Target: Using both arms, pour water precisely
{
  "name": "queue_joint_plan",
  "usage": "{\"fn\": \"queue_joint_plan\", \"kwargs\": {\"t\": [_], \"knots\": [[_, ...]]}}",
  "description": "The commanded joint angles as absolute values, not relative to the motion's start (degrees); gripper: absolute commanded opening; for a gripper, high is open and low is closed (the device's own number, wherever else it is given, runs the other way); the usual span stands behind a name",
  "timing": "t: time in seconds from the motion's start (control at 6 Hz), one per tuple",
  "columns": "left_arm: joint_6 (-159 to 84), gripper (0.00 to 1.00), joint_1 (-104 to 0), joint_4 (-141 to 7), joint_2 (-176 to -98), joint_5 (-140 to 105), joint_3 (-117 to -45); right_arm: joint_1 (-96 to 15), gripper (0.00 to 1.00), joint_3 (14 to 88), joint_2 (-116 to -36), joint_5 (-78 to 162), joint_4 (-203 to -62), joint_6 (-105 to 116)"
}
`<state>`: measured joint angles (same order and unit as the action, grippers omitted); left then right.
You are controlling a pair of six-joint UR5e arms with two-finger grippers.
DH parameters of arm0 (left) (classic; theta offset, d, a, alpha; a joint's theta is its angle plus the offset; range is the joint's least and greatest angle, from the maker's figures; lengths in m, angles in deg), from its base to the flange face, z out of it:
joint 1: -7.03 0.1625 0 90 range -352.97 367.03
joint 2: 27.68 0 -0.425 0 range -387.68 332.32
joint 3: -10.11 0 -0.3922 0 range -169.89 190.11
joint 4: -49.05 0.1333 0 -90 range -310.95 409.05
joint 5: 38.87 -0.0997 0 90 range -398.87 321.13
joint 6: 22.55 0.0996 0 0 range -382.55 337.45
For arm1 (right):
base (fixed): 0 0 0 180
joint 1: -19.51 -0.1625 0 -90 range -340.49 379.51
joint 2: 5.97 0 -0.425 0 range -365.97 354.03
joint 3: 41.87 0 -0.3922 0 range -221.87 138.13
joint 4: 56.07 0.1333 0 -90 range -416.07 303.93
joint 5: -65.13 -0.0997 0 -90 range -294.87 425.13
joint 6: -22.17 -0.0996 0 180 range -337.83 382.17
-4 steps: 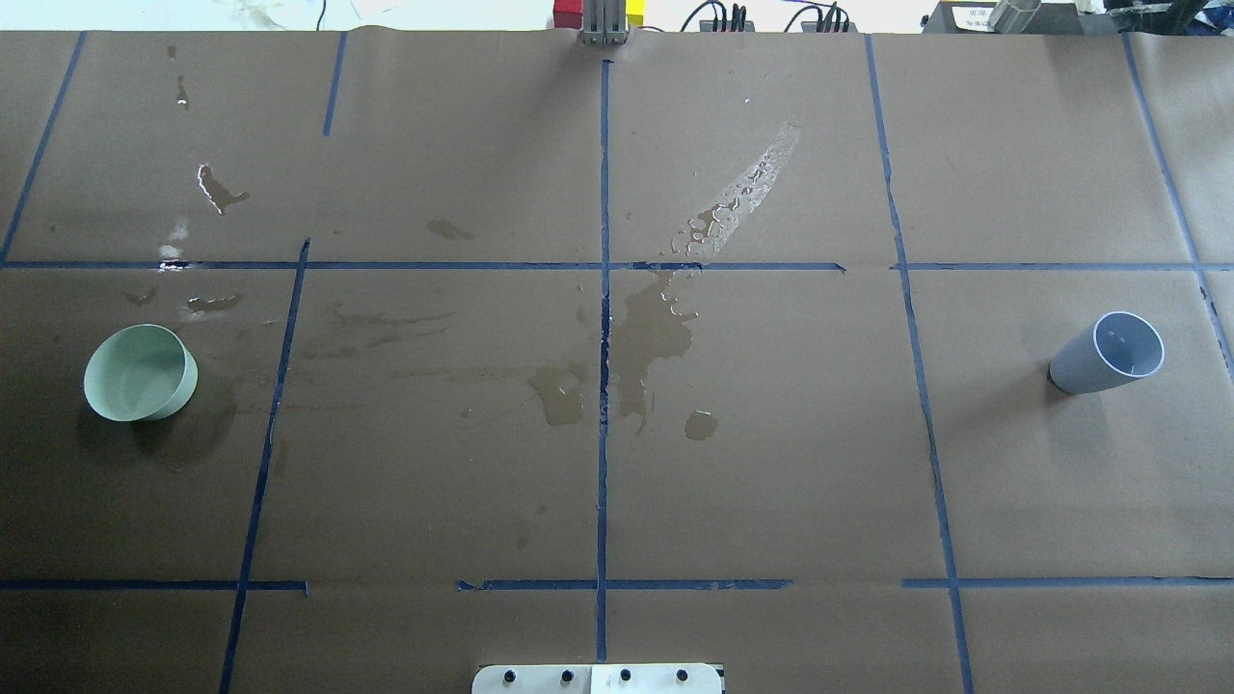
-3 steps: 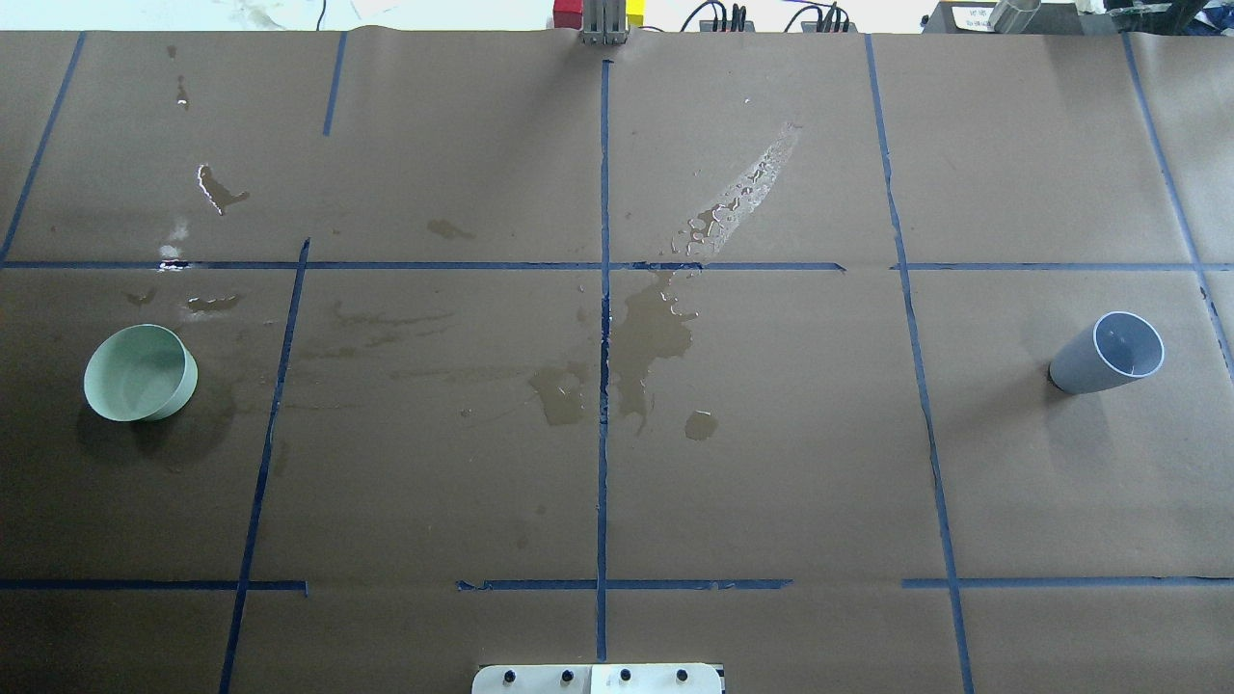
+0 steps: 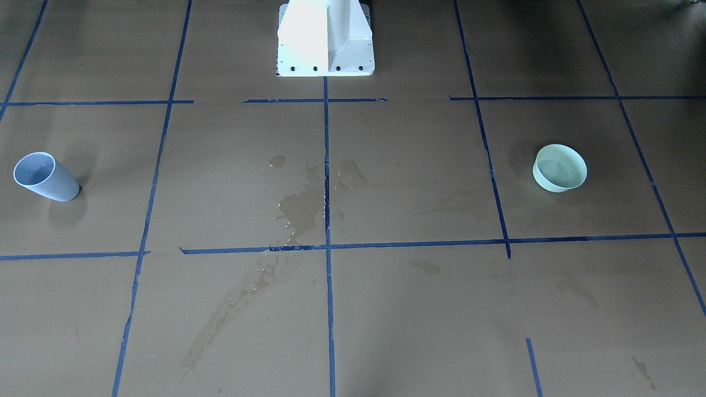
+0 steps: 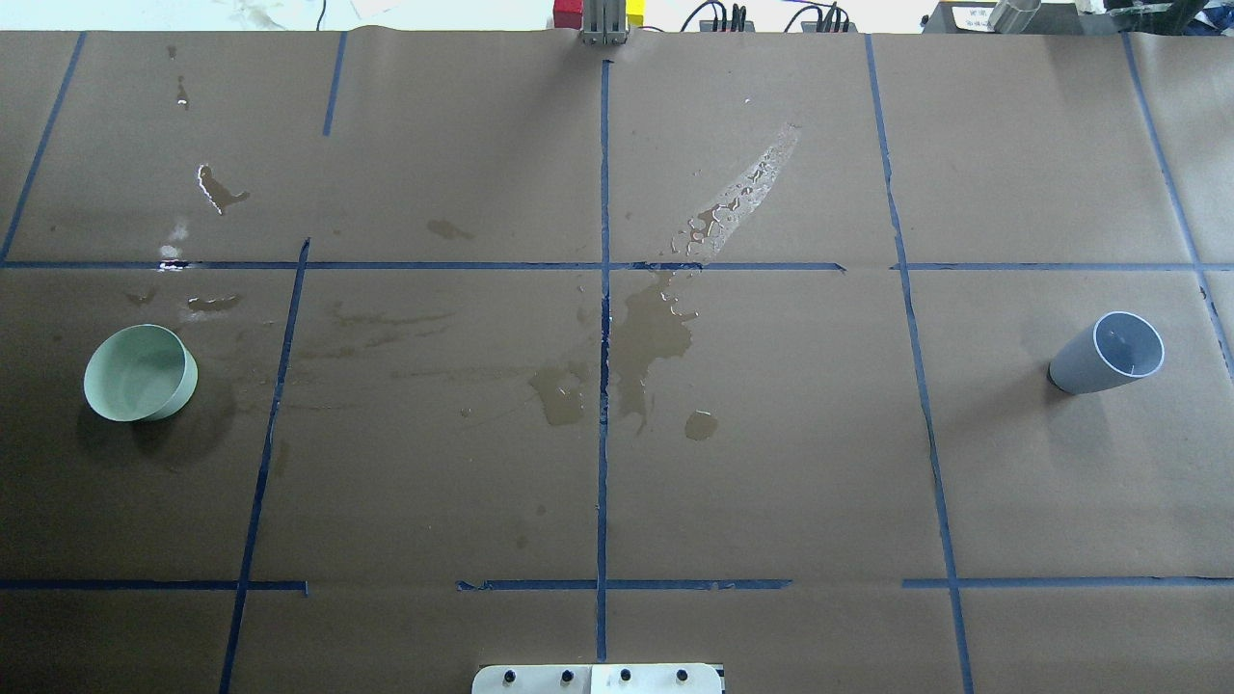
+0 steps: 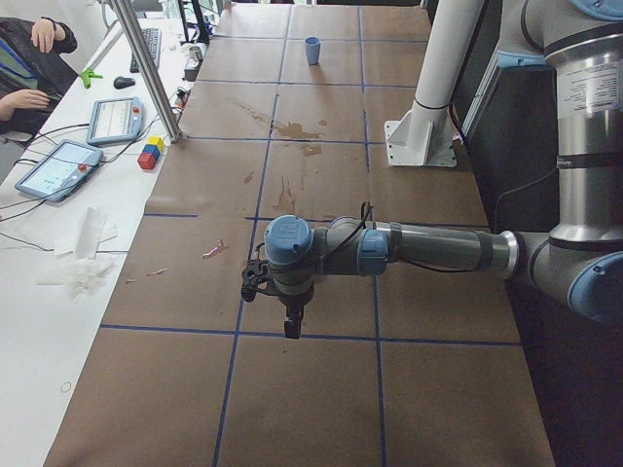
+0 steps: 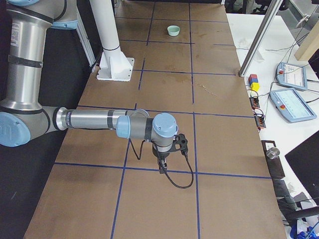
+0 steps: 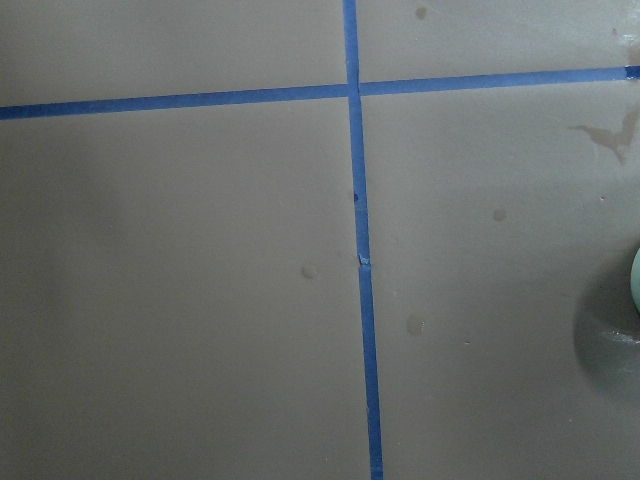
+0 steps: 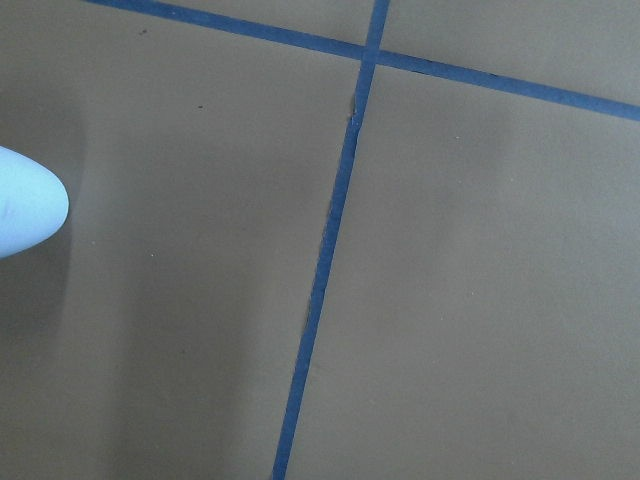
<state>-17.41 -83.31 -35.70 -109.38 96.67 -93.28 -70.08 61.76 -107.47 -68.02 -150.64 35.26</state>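
Nothing moved, left pincer [image 5: 291,329], right pincer [image 6: 162,168] can't be told open or shut, cup [image 4: 1106,354] perhaps wet

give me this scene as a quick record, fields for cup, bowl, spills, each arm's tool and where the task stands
cup: blue-grey cup, upright, on the robot's right side, nothing touching it
bowl: pale green bowl, upright, on the robot's left side, nothing touching it
spills: wet patches mid-table, between the two
left arm: left tool points down, clear of the bowl; open or shut cannot be told
right arm: right tool points down, clear of the cup; open or shut cannot be told
status: pouring not begun
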Motion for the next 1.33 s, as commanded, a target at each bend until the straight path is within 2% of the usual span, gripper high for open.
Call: {"fn": "queue_joint_plan", "kwargs": {"t": [0.0, 0.67, 1.17], "knots": [[-17.63, 1.0, -83.23, -35.76, -110.56, 96.39, -93.33, -70.05, 1.0, 62.01, -107.4, -68.02, -150.64, 35.26], [-24.42, 1.0, -82.97, -51.11, -110.12, 96.92, -93.15, -70.05, 1.0, 63.24, -107.31, -69.33, -150.55, 35.35], [-51.81, 1.0, -67.91, -65.84, -106.98, 96.05, -93.07, -70.14, 1.0, 63.16, -107.49, -71.45, -150.64, 35.18]]}}
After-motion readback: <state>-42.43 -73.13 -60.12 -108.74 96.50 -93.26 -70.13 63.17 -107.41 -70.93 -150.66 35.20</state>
